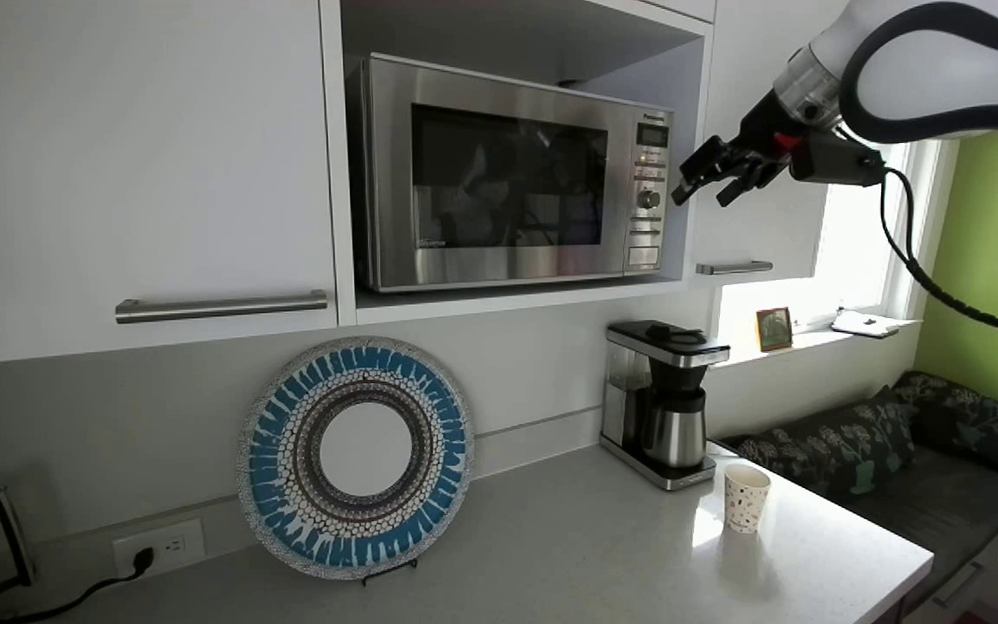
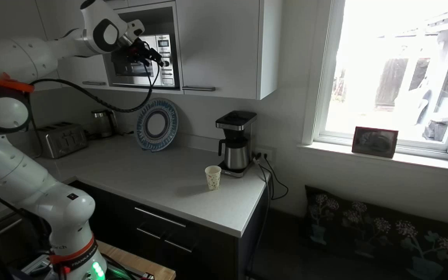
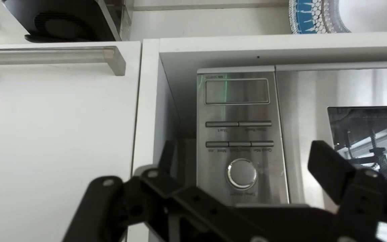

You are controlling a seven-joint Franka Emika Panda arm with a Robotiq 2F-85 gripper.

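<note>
My gripper [image 1: 703, 198] hangs in front of the control-panel side of a steel microwave [image 1: 499, 262], jaws spread wide with nothing between them. In the wrist view the black fingers [image 3: 331, 171] stand to either side of the round knob [image 3: 242, 173], apart from it. Above the knob in that view are two rows of buttons [image 3: 240, 144] and a small display [image 3: 236, 91]; the lettering appears upside down. The microwave sits in a white open cabinet niche [image 3: 247, 43], its door closed. The gripper body hides the lower panel in the wrist view.
White cupboards with bar handles [image 1: 222, 307] flank the niche. Below, the counter [image 2: 146, 167] bears a coffee maker [image 1: 664, 403], a speckled paper cup [image 1: 745, 498], a blue patterned plate [image 1: 269, 459] on a stand, a toaster [image 2: 62, 140] and a kettle [image 2: 102, 123]. A cable loops beneath the arm.
</note>
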